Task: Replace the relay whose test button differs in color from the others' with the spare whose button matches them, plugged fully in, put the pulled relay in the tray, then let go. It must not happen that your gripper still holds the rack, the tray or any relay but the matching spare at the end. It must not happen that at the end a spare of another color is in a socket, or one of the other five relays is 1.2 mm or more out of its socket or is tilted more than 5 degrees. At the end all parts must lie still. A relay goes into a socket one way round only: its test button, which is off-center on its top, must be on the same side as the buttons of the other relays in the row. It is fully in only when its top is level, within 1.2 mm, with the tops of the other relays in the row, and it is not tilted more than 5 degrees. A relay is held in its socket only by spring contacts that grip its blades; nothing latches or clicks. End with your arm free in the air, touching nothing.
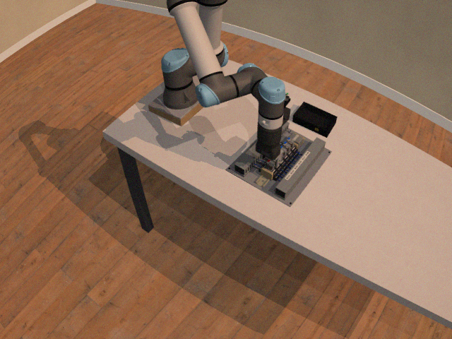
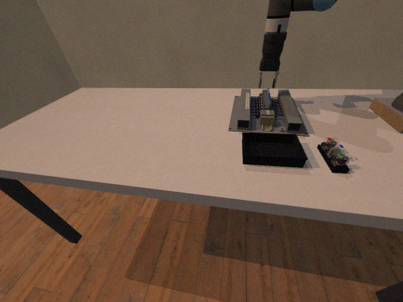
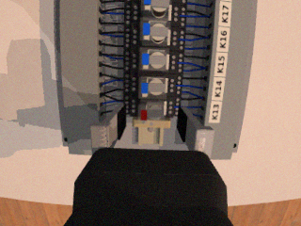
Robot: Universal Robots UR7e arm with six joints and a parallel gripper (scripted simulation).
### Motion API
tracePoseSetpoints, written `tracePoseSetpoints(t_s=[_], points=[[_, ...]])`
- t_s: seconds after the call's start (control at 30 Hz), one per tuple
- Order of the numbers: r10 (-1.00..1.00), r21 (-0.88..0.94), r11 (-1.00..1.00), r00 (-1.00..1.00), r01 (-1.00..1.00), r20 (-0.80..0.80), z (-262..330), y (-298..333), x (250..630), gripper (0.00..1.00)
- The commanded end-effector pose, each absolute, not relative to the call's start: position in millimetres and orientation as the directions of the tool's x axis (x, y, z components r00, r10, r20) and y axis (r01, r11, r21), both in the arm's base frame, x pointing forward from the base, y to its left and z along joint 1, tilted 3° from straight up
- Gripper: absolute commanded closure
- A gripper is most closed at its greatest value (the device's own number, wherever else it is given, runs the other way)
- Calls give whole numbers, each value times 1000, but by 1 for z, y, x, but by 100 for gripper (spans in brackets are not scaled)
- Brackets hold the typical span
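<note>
Hanging straight above the end of the relay row, the gripper (image 2: 267, 85) is standing fully open and holding nothing. Directly beneath it is sitting the red-button relay (image 3: 152, 115), the first in the row beside label K13, with blue-button relays (image 3: 156, 59) running away from the wrist along the row's long axis. Its fingers seem to be straddling the row, and the wrist view is showing them. Vertical and well above the panel (image 2: 237, 113), the forearm is pointing down.

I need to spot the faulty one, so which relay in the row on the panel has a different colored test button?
The red-buttoned clear relay at the K13 end of the row, nearest the open end effector. Every other relay visible in that row has a blue button.
</note>
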State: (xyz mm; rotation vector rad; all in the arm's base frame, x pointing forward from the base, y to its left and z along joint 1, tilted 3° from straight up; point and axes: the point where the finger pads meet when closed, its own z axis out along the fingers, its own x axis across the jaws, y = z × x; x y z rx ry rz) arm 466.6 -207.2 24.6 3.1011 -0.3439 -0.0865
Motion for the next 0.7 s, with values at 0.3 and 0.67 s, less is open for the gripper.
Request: tracePoseSetpoints(t_s=[0.3,0.67], points=[[-220,27,-975,974,-218,-51,26,-207,467,0],[-220,27,-975,974,-218,-51,23,-208,467,0]])
